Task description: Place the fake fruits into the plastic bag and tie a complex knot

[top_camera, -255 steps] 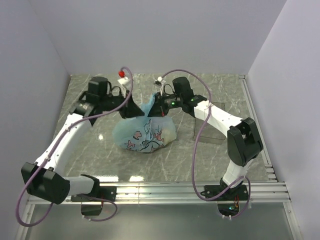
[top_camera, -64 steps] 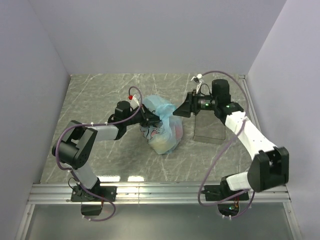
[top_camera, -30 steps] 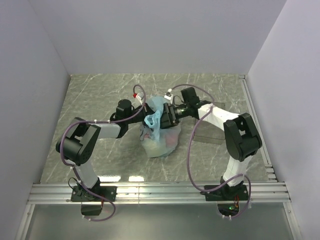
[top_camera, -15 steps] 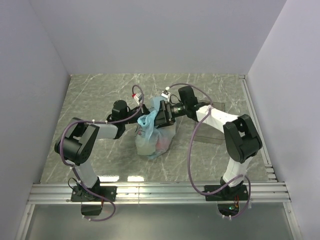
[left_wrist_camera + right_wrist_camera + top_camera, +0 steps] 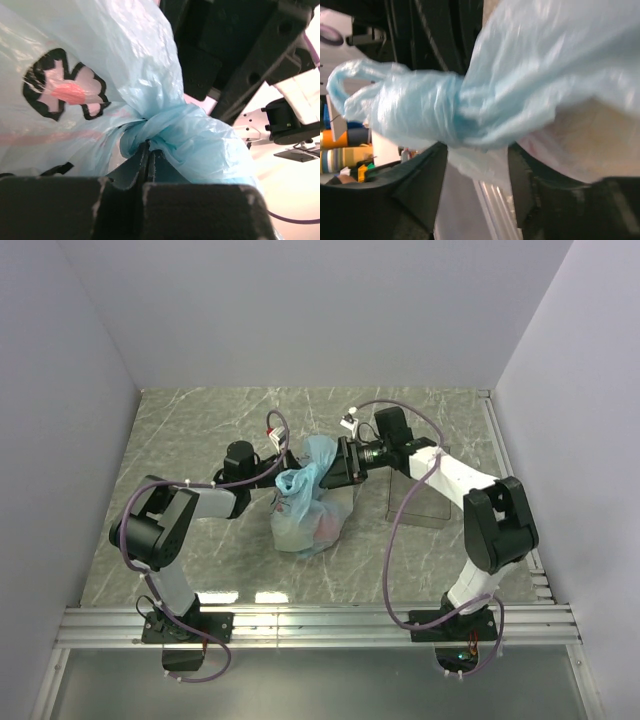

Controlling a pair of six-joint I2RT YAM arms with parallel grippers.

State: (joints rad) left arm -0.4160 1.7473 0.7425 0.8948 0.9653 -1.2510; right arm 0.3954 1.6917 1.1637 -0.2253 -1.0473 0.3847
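Observation:
The plastic bag [image 5: 312, 512] stands mid-table, light blue with a pink-and-dark print [image 5: 65, 92]. Reddish and yellowish fake fruits [image 5: 318, 530] show faintly through its lower part. Its top is gathered into a twisted neck [image 5: 299, 480]. My left gripper [image 5: 283, 486] comes in from the left, and in the left wrist view this gripper [image 5: 149, 148] is shut on the bunched neck [image 5: 170, 131]. My right gripper [image 5: 334, 468] reaches in from the right. In the right wrist view its jaws [image 5: 477, 167] stand apart, with the twisted blue strand [image 5: 420, 107] lying across the tips and thin film hanging between them.
A clear rectangular tray [image 5: 421, 502] stands right of the bag, under the right forearm. A raised rail [image 5: 320, 618] runs along the table's near edge by the arm bases. Grey walls close in the left, back and right.
The right gripper's jaws have opened around the bag's neck and its wrist has drawn slightly right. The bag has shifted a little right. The left gripper keeps its hold.

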